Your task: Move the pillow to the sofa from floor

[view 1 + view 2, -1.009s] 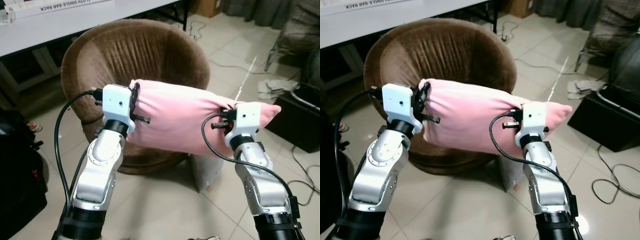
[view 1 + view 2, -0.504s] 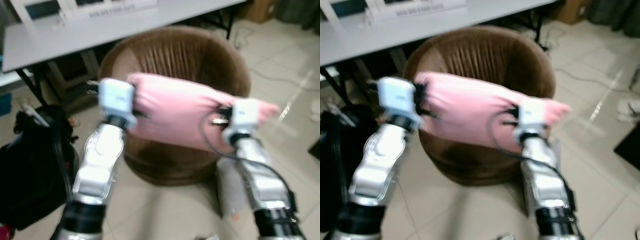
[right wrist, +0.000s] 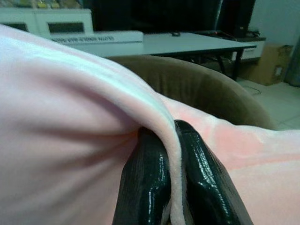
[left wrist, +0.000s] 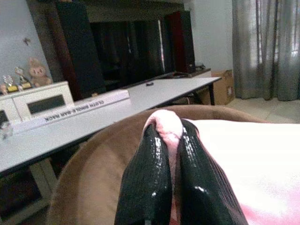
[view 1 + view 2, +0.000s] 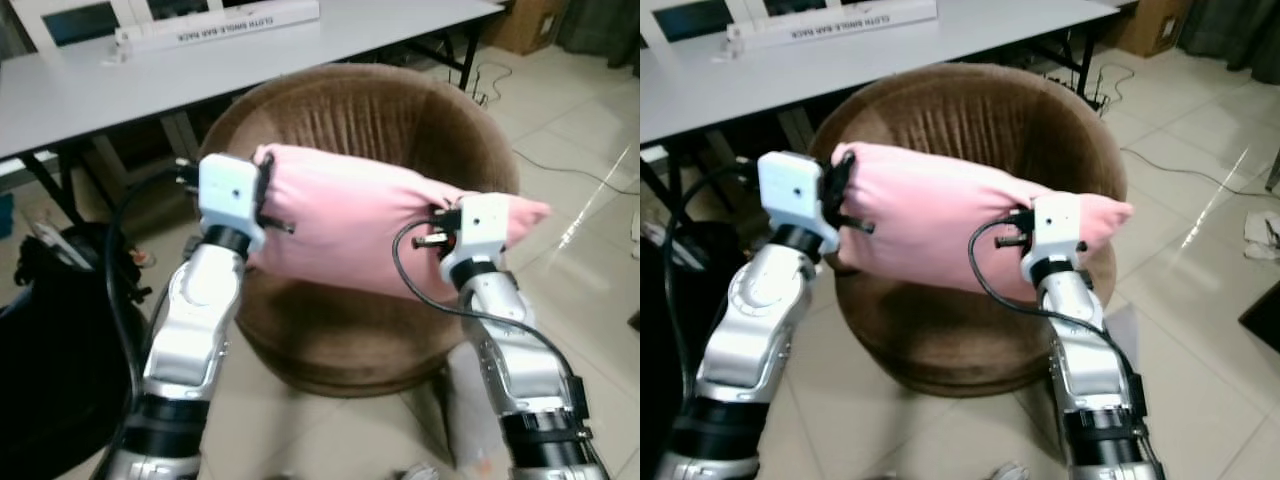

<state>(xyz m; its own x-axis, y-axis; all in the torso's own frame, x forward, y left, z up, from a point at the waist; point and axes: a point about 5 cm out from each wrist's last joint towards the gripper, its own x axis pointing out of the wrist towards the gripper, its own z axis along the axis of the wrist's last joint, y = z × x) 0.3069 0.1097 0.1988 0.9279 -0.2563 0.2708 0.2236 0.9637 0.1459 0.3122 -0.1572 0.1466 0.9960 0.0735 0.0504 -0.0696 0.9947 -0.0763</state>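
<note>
One pink pillow (image 5: pixel 365 228), held in the air between my two grippers, above the seat of one round brown sofa chair (image 5: pixel 360 120). My left gripper (image 4: pixel 169 140) pinches the pillow's left end; the fingers (image 4: pixel 145 183) are closed on a fold of pink fabric. My right gripper (image 3: pixel 169 140) pinches near the right end, fingers (image 3: pixel 201 178) likewise closed on a ridge of cloth. The pillow's right corner pokes out past that gripper. The pillow hangs clear of the floor (image 5: pixel 600 130). One white tabletop (image 5: pixel 120 75) stands behind the chair, one long white box (image 5: pixel 215 25) on it.
</note>
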